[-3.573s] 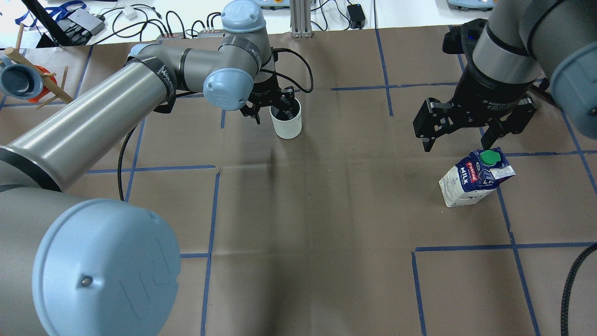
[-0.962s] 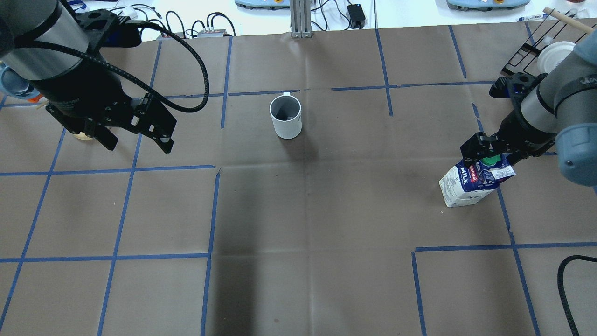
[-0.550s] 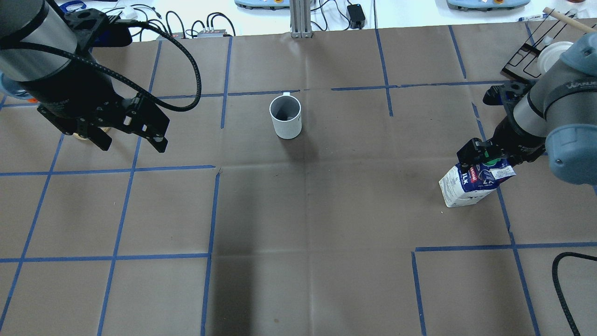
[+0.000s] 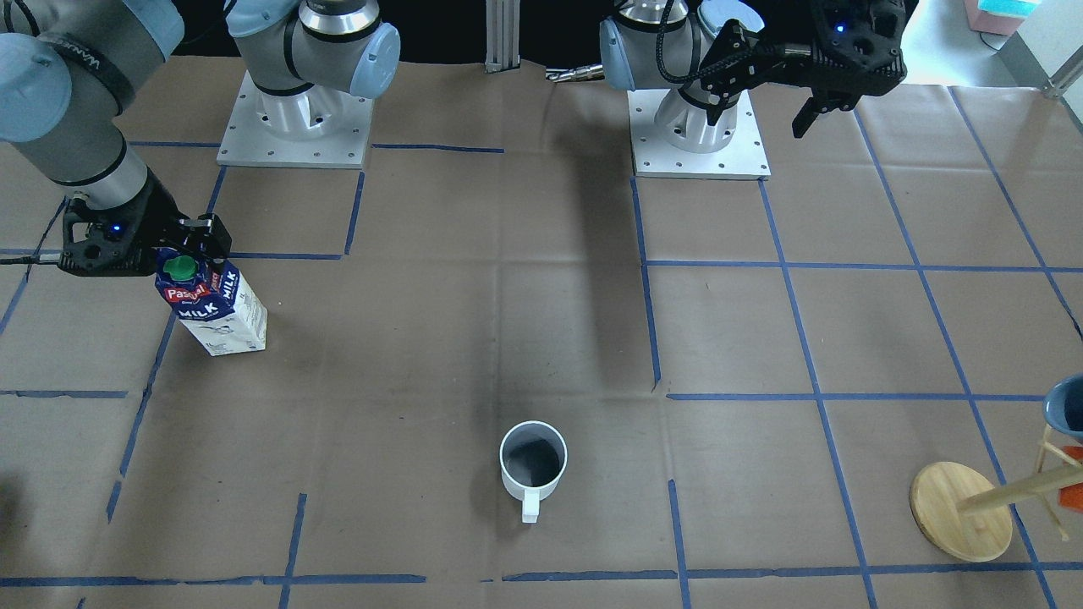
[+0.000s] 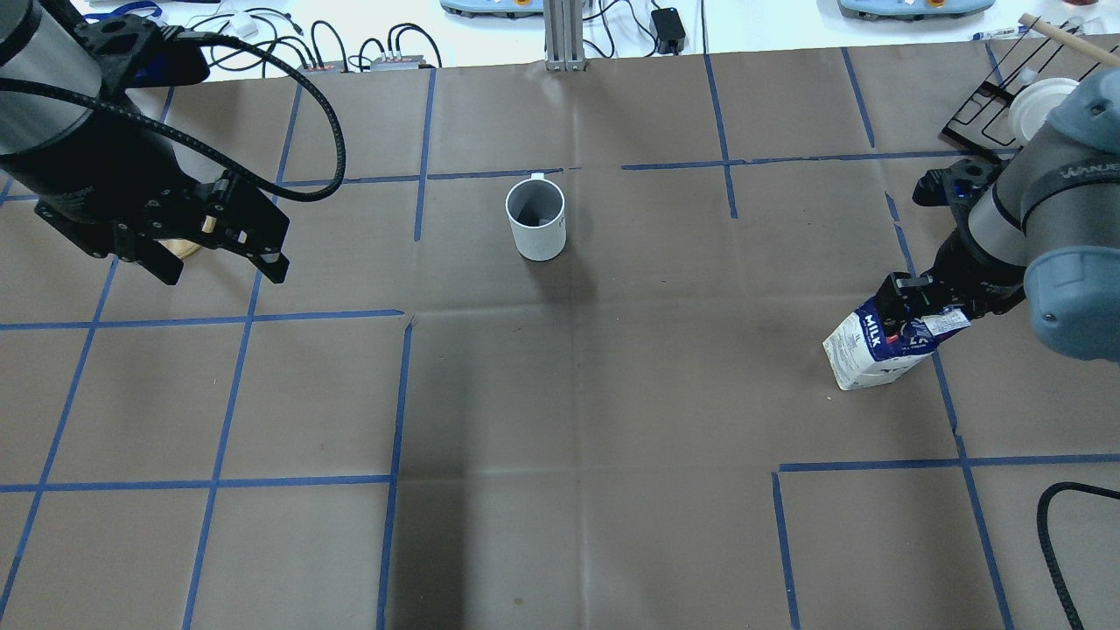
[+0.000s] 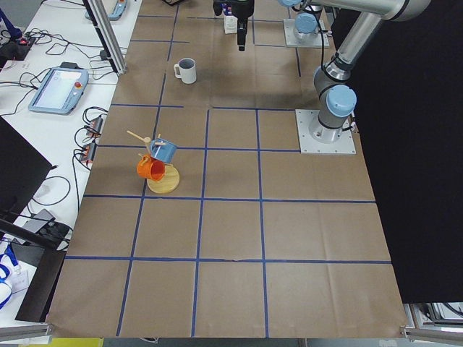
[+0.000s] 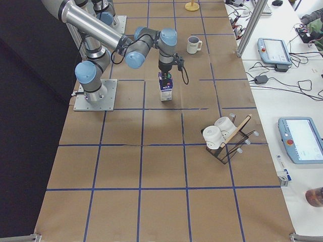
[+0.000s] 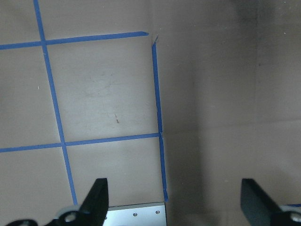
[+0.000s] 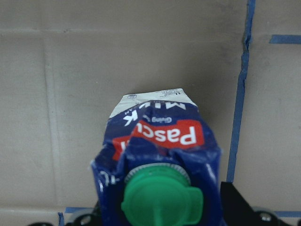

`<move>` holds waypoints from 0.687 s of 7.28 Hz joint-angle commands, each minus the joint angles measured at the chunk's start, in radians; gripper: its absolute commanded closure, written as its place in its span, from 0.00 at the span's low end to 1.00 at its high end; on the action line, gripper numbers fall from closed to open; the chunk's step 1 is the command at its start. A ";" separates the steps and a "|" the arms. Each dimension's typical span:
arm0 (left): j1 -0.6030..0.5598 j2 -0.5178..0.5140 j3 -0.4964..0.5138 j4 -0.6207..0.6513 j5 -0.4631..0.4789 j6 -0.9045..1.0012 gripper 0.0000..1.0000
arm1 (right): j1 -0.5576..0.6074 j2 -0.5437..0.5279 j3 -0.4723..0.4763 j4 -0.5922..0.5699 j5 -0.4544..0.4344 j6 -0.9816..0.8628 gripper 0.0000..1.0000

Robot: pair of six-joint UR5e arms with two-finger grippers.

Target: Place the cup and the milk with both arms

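The white cup (image 5: 535, 219) stands upright by itself at the far middle of the table, its handle pointing away from the robot; it also shows in the front-facing view (image 4: 532, 463). The milk (image 5: 879, 348) stands on the right, blue top and green cap (image 9: 162, 202) up. My right gripper (image 5: 919, 302) is down over the milk's top (image 4: 211, 296), one finger (image 9: 235, 202) on either side, close to its walls, open. My left gripper (image 5: 223, 273) hangs open and empty above the table, well left of the cup, with both fingertips (image 8: 99, 197) over bare paper.
A wooden mug tree (image 4: 960, 512) with a blue and an orange cup stands at the far left. A black wire rack (image 5: 989, 105) with white cups is at the far right. The arm bases (image 4: 292, 127) sit on the robot's side. A black cable (image 5: 1054, 525) loops at the near right.
My left gripper has let go of the cup and pulled back to the left and nearer. My right gripper has come down over the milk's top, hiding the green cap from overhead.
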 commanded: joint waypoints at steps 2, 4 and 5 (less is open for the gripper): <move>0.000 0.000 -0.002 -0.002 0.000 0.001 0.00 | 0.001 -0.016 -0.003 -0.016 0.002 -0.008 0.42; 0.000 0.000 -0.002 -0.002 0.000 0.001 0.00 | 0.001 -0.021 -0.011 -0.019 0.004 -0.006 0.42; 0.000 0.000 -0.002 -0.002 0.000 0.001 0.00 | 0.017 -0.015 -0.055 -0.015 0.005 0.001 0.42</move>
